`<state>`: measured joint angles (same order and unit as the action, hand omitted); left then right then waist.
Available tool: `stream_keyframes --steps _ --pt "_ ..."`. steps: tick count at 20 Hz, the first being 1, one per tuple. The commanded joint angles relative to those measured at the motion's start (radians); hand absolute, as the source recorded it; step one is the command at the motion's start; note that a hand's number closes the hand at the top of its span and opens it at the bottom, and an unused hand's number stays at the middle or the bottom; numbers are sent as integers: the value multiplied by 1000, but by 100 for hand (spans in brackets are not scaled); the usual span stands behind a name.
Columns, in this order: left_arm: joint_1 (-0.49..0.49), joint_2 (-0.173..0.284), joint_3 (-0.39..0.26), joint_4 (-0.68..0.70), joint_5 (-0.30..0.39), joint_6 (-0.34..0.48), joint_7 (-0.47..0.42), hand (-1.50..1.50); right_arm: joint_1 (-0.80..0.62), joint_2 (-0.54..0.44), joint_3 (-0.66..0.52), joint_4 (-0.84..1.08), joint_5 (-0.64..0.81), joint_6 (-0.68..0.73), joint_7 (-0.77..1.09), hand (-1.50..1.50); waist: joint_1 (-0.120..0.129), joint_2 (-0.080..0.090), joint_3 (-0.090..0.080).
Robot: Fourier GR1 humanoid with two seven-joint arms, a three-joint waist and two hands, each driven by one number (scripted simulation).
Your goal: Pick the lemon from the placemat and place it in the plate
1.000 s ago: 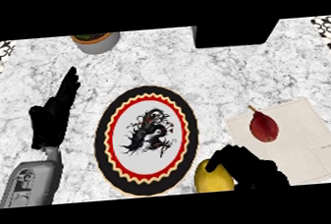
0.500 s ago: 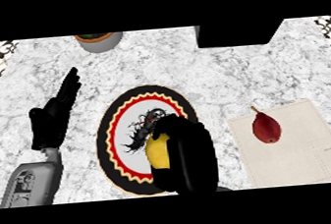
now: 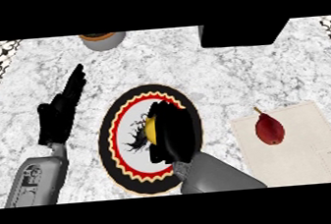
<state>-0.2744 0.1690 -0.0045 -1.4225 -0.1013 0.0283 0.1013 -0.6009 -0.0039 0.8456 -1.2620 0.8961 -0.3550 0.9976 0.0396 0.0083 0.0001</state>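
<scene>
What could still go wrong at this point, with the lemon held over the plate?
The right hand is curled round the lemon and hides most of it, so whether it touches the plate cannot be seen; released from above, the round fruit might roll off the rim. The fingers could also nudge the lemon while opening. The red fruit on the placemat lies to the right, so a withdrawing forearm might brush it.

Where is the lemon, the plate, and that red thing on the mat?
lemon point(image 3: 151, 127): head view, yellow side showing beside the right hand.
plate point(image 3: 119, 137): head view, left patterned rim.
red fruit point(image 3: 270, 128): head view, middle of its body.
</scene>
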Motion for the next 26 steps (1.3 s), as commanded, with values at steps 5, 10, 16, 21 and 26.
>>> stream_keyframes --steps 5,10,16,21,26 --pt "-22 -5 1 18 7 -21 -9 0 -125 4 82 239 -290 -302 -19 -150 18 3 0" --pt "-63 23 28 19 23 -38 48 0 -114 4 87 186 -389 -466 -139 -150 21 4 1" --pt "-24 18 40 61 0 -7 -19 0 -65 4 -12 120 -394 -668 -224 -150 -25 -5 0" --pt "23 16 51 18 10 0 -13 0 76 -37 -107 -9 -320 -721 -231 -150 -58 -16 0" --pt "48 13 59 17 15 -1 -20 0 353 -217 -97 -322 -348 -709 -322 -150 -65 -16 0"
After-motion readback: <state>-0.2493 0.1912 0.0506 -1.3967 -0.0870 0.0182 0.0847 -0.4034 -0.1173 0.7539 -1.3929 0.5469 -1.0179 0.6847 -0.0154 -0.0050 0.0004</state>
